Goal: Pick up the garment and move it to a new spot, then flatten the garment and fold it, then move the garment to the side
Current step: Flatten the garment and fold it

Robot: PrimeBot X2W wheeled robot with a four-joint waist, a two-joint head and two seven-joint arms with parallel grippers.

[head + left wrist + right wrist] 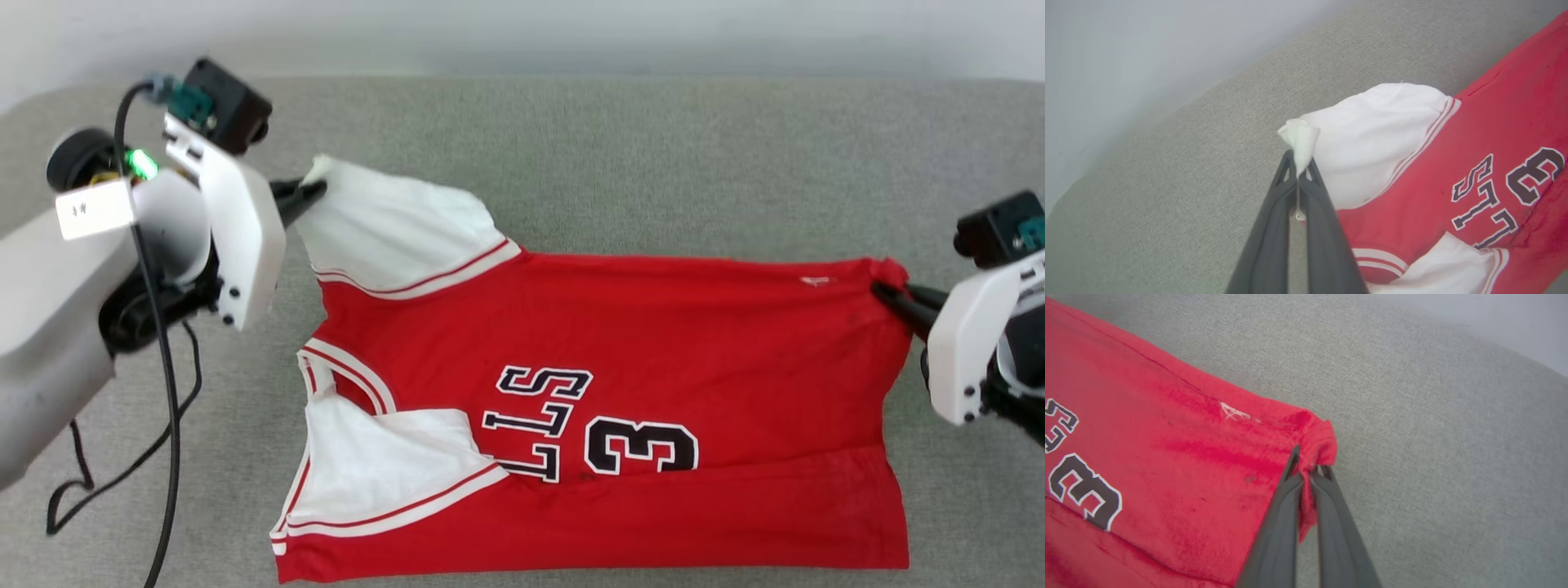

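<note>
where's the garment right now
The garment lies spread on the grey surface in the middle of the head view, its far white sleeve pinched by the left gripper, its far hem corner by the right gripper.

Pale grey forearm [41, 286] bears a white label [94, 210], green light [141, 163], black cable [167, 384], white screw-studded plate [241, 220] and dark left gripper [314, 193].

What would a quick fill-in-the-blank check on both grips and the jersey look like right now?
1. The left gripper pinches the tip of a ____ sleeve of the garment.
2. The right gripper is shut on a bunched ____ corner at the hem end.
3. The black number on the chest is ____.
4. The garment lies on a ____ fabric surface.

Missing words: white; red; 3; grey.
</note>
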